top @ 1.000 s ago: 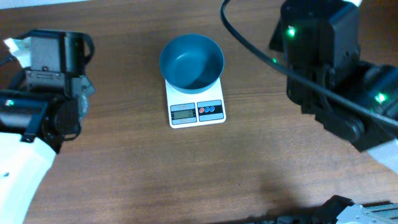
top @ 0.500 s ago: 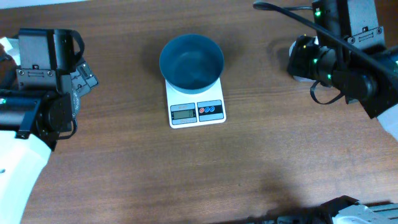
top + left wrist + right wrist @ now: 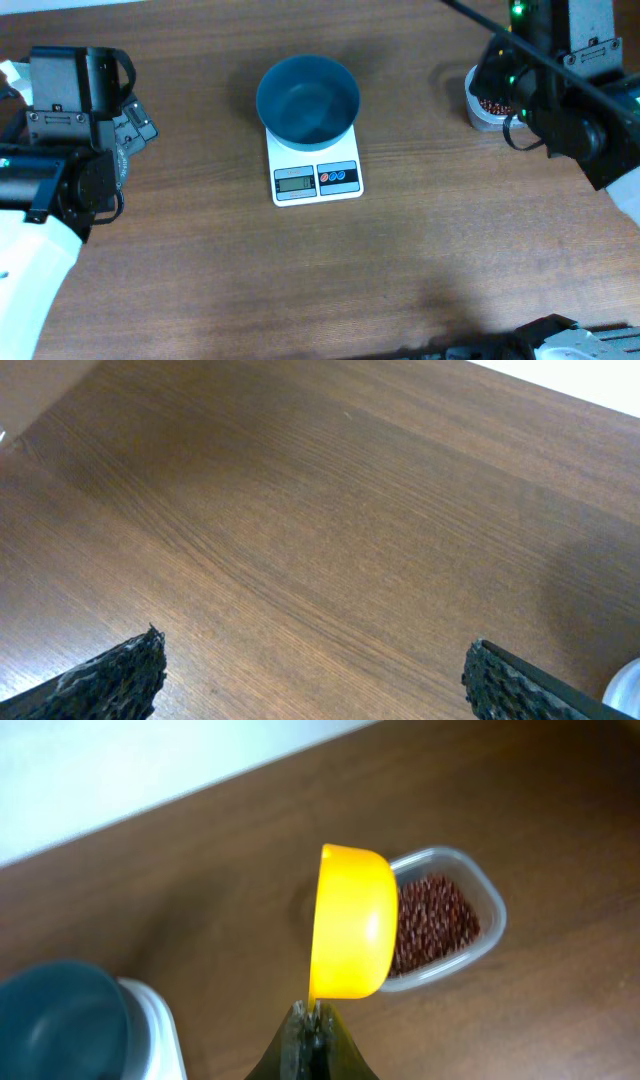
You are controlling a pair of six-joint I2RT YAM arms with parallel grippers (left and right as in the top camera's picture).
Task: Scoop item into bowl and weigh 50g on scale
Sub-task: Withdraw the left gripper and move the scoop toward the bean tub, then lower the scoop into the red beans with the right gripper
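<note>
The blue bowl (image 3: 307, 98) sits on the white scale (image 3: 316, 178) at mid-table, and its inside looks bare. Red-brown beans (image 3: 432, 923) fill a clear tub (image 3: 492, 910) at the far right; in the overhead view the tub (image 3: 482, 112) is half hidden under my right arm. My right gripper (image 3: 312, 1012) is shut on the handle of a yellow scoop (image 3: 352, 920). The scoop stands on edge over the tub's left rim with its hollow side turned away from the camera. My left gripper (image 3: 315, 672) stands wide open over bare wood, with nothing between its fingers (image 3: 112, 678).
The left arm (image 3: 75, 130) rests at the table's left side, well away from the scale. The right arm (image 3: 565, 95) covers the back right corner. A dark object (image 3: 540, 335) lies at the front right edge. The bowl (image 3: 60, 1020) and scale (image 3: 155, 1025) show at the right wrist view's lower left.
My right arm has come down until it is above the tub, whose beans now show. The left arm shifted slightly at first and has since held still.
</note>
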